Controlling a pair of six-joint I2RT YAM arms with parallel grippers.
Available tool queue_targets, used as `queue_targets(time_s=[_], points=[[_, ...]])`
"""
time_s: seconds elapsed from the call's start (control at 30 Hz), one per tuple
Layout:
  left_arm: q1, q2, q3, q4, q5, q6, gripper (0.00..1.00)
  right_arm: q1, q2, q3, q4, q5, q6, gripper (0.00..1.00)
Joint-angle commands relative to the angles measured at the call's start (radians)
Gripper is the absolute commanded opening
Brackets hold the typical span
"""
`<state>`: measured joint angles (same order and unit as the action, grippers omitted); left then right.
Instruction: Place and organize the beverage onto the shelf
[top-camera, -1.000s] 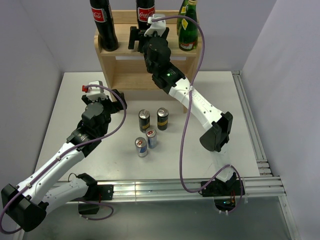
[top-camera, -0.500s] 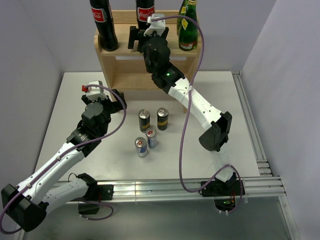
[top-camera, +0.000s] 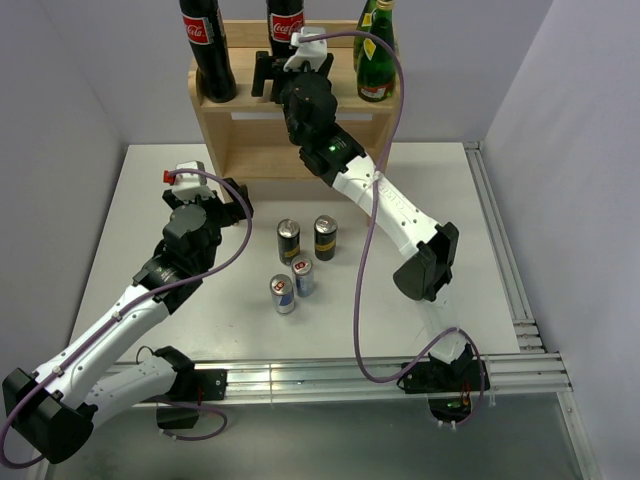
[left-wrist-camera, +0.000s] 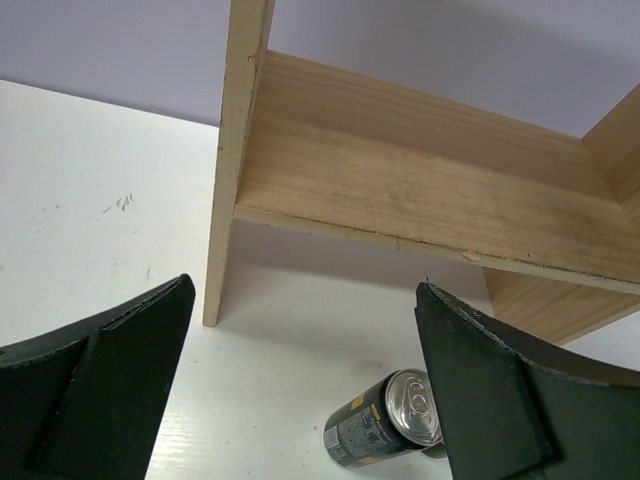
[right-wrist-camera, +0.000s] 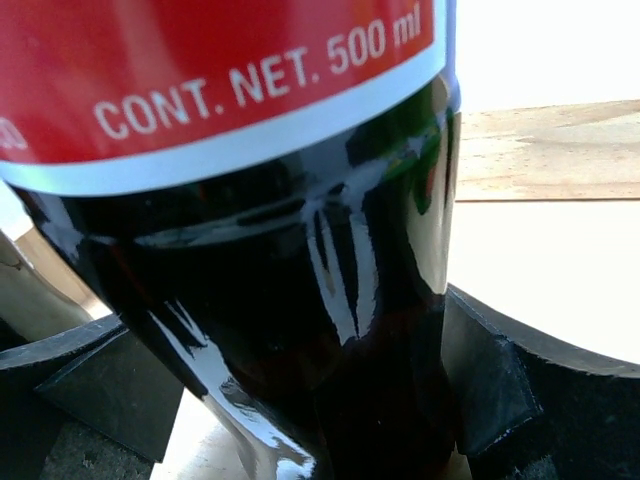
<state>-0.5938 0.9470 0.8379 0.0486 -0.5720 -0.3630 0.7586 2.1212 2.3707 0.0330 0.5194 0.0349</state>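
cola bottle (right-wrist-camera: 260, 250): red label, upright on wooden shelf (top-camera: 300, 135) top, between right gripper (right-wrist-camera: 280, 395) jaws. second cola bottle (top-camera: 208, 55) left of them, green bottles (top-camera: 377, 65) right. four cans (top-camera: 289, 241) upright, well apart from those jaws.

In the right wrist view, white capitals on the red label of the middle cola bottle (right-wrist-camera: 300, 300) read "CONT. NET. 500 ml", above a white band. From above, this bottle and the left cola bottle (top-camera: 207, 45) each carry a red label with white Coca-Cola script. The green bottles (top-camera: 377, 62) have yellow labels whose print is too small to read. The silver-blue cans (top-camera: 284, 293) show a red mark and the black cans (top-camera: 288, 240) a yellow band, neither legible.
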Motion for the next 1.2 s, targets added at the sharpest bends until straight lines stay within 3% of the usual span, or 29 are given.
queue_targets(time_s=[0.0, 1.17], points=[[0.006, -0.011, 0.000, 0.043, 0.017, -0.017, 0.99, 0.031, 0.080, -0.010, -0.088, -0.064, 0.094, 0.97], [0.006, -0.020, -0.002, 0.042, 0.011, -0.014, 0.99, 0.058, 0.140, 0.016, -0.036, -0.163, 0.137, 0.98]])
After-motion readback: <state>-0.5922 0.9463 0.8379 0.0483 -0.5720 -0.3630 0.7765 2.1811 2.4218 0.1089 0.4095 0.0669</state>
